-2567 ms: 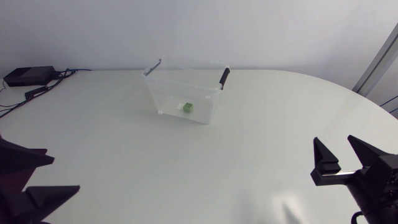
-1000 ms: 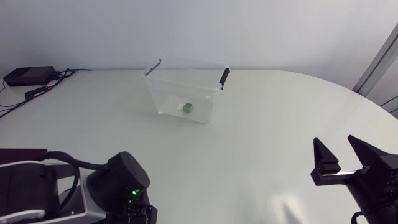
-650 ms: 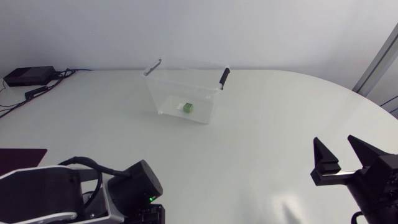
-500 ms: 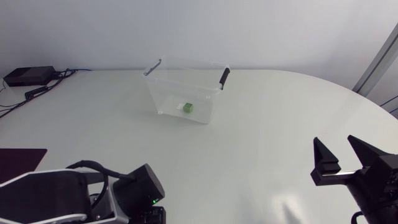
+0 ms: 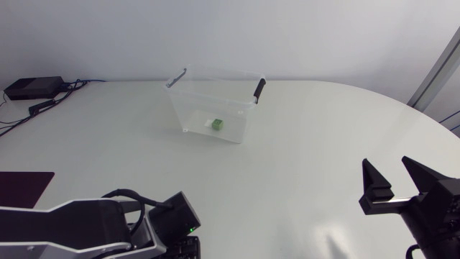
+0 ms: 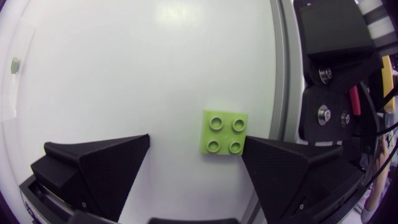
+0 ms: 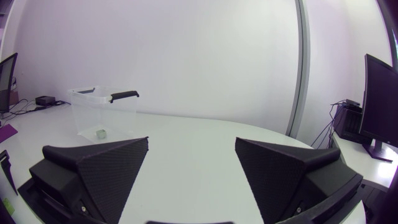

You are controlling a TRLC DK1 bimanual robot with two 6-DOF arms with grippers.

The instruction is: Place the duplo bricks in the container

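Observation:
A lime-green 2x2 duplo brick lies on the white table near its front edge, studs up. My left gripper hangs open above it, and the brick sits between the fingers, close to one of them and apart from the other. In the head view my left arm covers that spot. The clear container with black handles stands at the back middle, with a second green brick inside. My right gripper is open at the front right, far from the container.
A black box with cables sits at the back left corner. A dark flat mat lies at the left edge. The table's rim runs just beside the loose brick.
My left arm has swung in from the front left corner and moved right along the front edge, now pointing down over the loose brick. The right arm has not moved.

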